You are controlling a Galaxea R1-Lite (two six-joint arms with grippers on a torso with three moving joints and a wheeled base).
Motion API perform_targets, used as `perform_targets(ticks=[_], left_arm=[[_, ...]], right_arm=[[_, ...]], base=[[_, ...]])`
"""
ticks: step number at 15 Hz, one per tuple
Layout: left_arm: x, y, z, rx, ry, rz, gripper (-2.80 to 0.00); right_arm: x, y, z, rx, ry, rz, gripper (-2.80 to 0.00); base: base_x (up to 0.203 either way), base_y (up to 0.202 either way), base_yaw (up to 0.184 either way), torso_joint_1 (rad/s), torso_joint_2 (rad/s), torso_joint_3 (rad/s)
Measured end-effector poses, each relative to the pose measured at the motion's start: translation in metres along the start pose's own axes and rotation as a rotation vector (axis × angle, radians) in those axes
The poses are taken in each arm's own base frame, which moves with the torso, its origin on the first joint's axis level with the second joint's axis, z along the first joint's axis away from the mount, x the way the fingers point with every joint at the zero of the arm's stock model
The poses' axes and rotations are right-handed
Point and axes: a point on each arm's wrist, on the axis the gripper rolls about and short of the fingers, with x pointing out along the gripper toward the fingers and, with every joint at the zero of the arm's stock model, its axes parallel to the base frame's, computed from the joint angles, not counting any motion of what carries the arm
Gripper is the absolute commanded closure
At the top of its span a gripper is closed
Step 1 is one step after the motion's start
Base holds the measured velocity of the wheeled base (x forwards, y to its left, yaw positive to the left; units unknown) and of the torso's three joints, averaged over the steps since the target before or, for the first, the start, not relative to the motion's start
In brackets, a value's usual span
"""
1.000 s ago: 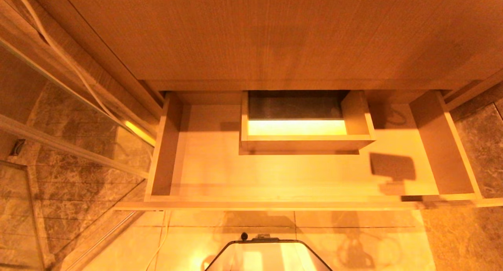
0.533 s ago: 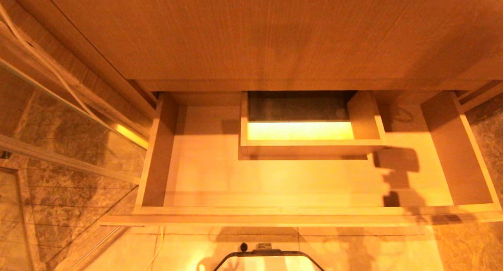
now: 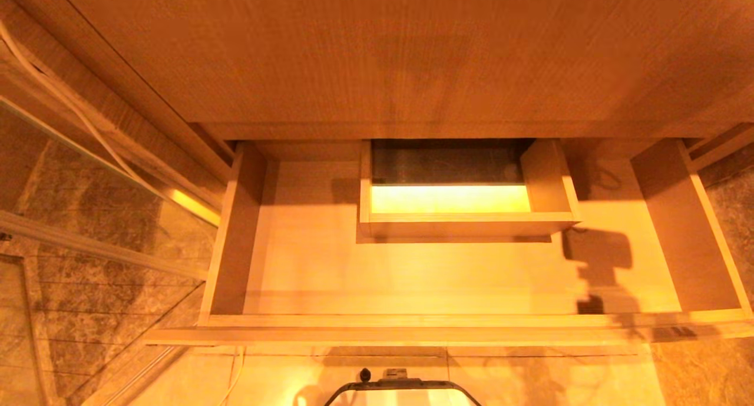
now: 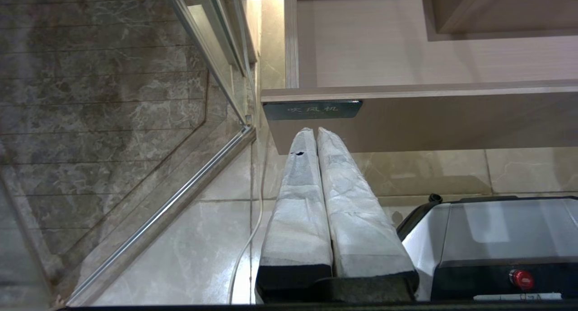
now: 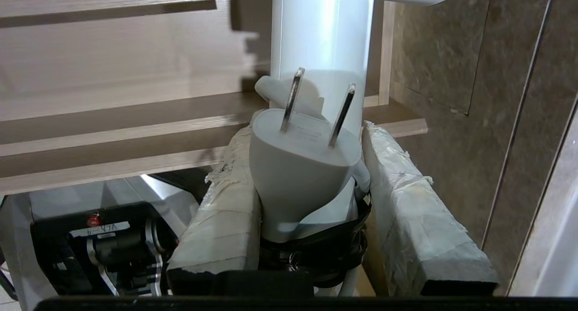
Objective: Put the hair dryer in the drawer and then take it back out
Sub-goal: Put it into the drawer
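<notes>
Right wrist view shows our right gripper [image 5: 311, 166] clamped on the hair dryer [image 5: 321, 49], held by the right end of the open drawer [image 3: 412, 276]. Our left gripper [image 4: 316, 132] hangs below the drawer front, fingers together.

Hair dryer [image 5: 321, 40] white, plug pale grey with silver prongs. Drawer [image 3: 412, 335] light wood-grain, pale inside; small black label [image 4: 311, 109] on front. Right gripper [image 5: 311, 166] fingers wrapped off-white. Wall [image 4: 99, 99] at left: grey-brown marble veining. Floor [image 4: 451, 171] cream tile.
</notes>
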Motion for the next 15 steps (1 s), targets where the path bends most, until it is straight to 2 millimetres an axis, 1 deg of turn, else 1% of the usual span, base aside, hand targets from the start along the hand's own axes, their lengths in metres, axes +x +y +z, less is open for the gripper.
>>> perform_targets(ticks=[4,9,12,15], left_arm=[[0.0,0.0,0.0,0.0,0.0,0.0,0.0],[0.0,0.0,0.0,0.0,0.0,0.0,0.0],[0.0,0.0,0.0,0.0,0.0,0.0,0.0],[0.0,0.0,0.0,0.0,0.0,0.0,0.0]], right_arm=[[0.001,0.0,-0.002,0.003,0.016,0.003,0.0],[0.005,0.002,-0.012,0.019,0.111,0.026,0.0],[0.012,0.001,-0.017,0.034,0.173,0.037,0.0],[0.023,-0.002,-0.015,0.044,0.195,0.035,0.0]], base=[[0.0,0.0,0.0,0.0,0.0,0.0],[0.0,0.0,0.0,0.0,0.0,0.0],[0.0,0.0,0.0,0.0,0.0,0.0],[0.0,0.0,0.0,0.0,0.0,0.0]])
